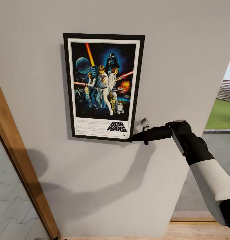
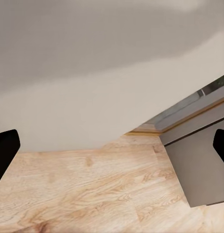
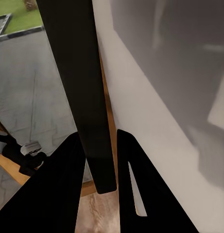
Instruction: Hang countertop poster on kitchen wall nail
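The right end effector is seen clamped on the poster's lower right corner; in the right wrist view the black frame edge is pinched between both fingers. The poster is held upright and flat against the pale wall, well above the wood floor (a door frame stands left of the poster). The left end effector is spread wide, nothing between its fingertips, floor boards beyond.

wall: pale grey | floor: light wood | door frame: wooden
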You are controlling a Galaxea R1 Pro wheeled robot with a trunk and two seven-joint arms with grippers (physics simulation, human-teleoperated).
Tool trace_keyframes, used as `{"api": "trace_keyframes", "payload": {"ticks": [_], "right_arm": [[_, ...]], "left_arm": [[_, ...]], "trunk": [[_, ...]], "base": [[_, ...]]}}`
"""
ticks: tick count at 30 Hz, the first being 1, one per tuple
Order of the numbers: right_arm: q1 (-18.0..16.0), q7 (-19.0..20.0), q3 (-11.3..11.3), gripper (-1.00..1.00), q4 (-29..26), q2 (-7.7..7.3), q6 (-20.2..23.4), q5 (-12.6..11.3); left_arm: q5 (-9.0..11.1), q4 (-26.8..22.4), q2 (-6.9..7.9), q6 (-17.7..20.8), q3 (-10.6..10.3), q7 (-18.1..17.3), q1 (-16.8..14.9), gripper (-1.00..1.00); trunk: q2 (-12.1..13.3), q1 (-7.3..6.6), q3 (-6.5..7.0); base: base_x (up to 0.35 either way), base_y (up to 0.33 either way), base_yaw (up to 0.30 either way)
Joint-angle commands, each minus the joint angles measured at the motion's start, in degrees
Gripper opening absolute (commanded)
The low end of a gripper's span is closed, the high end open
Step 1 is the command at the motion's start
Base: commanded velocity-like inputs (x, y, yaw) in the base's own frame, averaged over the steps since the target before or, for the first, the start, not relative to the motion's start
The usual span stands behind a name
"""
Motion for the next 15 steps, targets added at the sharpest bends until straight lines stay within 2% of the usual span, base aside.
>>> {"api": "trace_keyframes", "payload": {"ticks": [1, 15], "right_arm": [[0.0, 0.0, 0.1, -1.0, 0.0, -0.05, 0.7, -0.3], [0.0, 0.0, 0.1, -1.0, 0.0, -0.05, 0.7, -0.3]], "left_arm": [[0.6, 0.1, 0.02, -0.3, -0.5, -0.1, 0.0, 1.0], [0.6, 0.1, 0.02, -0.3, -0.5, -0.1, 0.0, 1.0]], "trunk": [[0.0, 0.02, -0.03], [0.0, 0.02, -0.03]], "base": [[0.001, 0.001, 0.0], [0.0, 0.0, 0.0]]}}
